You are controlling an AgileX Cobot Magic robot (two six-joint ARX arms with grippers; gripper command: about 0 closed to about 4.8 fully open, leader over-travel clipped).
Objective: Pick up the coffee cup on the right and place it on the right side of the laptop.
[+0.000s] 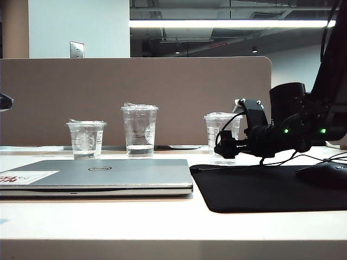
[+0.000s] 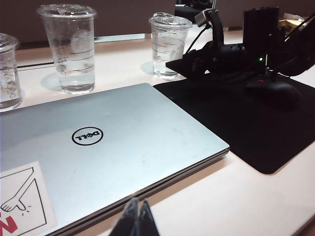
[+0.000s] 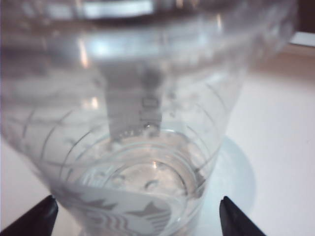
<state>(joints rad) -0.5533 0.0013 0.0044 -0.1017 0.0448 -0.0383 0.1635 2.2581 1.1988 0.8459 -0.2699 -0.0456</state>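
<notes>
The clear plastic lidded coffee cup (image 3: 133, 147) on the white table (image 1: 162, 222) is framed by the right end effector (image 3: 135, 216), spread wide, so it could easily be tipped if nudged off-centre, while the left end effector (image 2: 134, 219) is pressed together in front of the silver-grey Dell laptop (image 2: 113, 147).

The right arm (image 1: 293, 127) was matte black and blocky, with two small green lights, loose black cables looping beneath it, and a grey bracket on top. The right gripper (image 3: 138, 216) had black wedge-shaped fingertips. The left gripper (image 2: 135, 221) showed dark, narrow tips.
</notes>
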